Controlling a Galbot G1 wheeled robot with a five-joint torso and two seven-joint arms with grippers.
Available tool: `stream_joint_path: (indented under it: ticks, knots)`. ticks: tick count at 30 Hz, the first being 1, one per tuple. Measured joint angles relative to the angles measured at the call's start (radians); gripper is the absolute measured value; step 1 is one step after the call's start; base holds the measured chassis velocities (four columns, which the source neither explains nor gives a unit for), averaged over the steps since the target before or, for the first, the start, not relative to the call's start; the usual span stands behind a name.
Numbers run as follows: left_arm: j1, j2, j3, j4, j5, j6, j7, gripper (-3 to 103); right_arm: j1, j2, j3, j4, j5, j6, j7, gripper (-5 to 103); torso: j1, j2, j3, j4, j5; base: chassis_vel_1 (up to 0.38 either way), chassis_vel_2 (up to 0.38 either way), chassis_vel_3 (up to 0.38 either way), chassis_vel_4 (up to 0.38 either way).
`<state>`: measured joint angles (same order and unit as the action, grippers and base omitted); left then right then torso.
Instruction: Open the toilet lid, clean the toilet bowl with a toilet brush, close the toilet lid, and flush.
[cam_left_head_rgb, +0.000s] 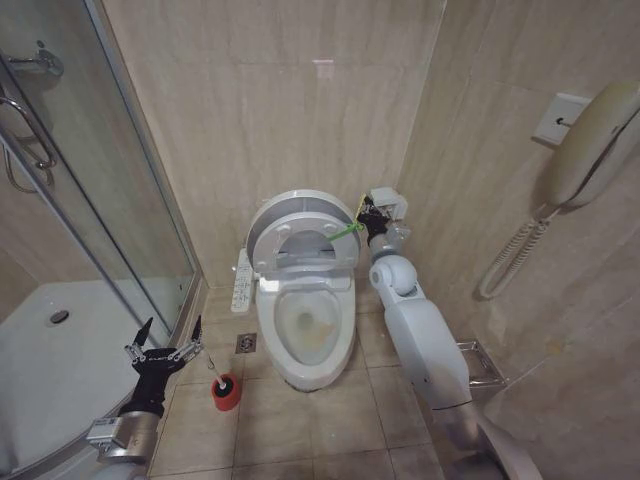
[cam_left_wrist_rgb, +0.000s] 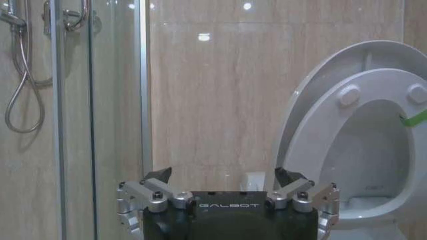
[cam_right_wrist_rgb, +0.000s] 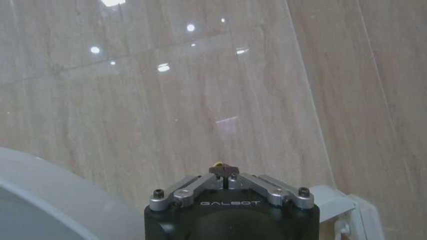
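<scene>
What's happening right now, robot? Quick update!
Toilet lid up. Right claw shut on green-and-yellow band. Left claw open, beside toilet brush in holder. Toilet bowl unobstructed.

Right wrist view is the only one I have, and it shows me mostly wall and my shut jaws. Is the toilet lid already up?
Observer: Yes. In the head view the toilet lid stands raised against the back wall, and the seat ring is up with it.
Operator: What do my jaws hold?
Observer: The right gripper is at the lid's edge, and it seems shut on the green-and-yellow band tied there.
Operator: And where is the toilet brush?
Observer: The toilet brush stands in its red holder on the floor beside the toilet bowl. The left gripper hangs open near it, on the shower side.
</scene>
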<state>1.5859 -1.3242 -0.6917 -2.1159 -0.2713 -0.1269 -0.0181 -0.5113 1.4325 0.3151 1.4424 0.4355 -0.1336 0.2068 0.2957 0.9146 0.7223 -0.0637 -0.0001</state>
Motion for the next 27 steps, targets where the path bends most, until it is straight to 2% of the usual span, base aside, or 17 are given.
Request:
stream_joint_path:
  ticks: [7,18,27]
  knots:
    - [0.000,0.000,0.000,0.000,0.000,0.000,0.000,100,0.004,-0.037,0.015,0.022,0.022,0.013,-0.003,0,0.001,-0.001,0.001,0.0022,0.0005,0.000,0.000,0.000,0.000]
    - [0.000,0.000,0.000,0.000,0.000,0.000,0.000,100,-0.023,-0.092,0.052,0.085,-0.005,0.022,-0.021,0,0.001,-0.001,0.000,0.0004,0.0003,0.000,0.000,0.000,0.000]
    - [0.000,0.000,0.000,0.000,0.000,0.000,0.000,100,-0.005,-0.082,0.053,0.054,-0.005,0.021,-0.028,0,0.000,0.000,0.000,0.0003,0.0000,0.000,0.000,0.000,0.000]
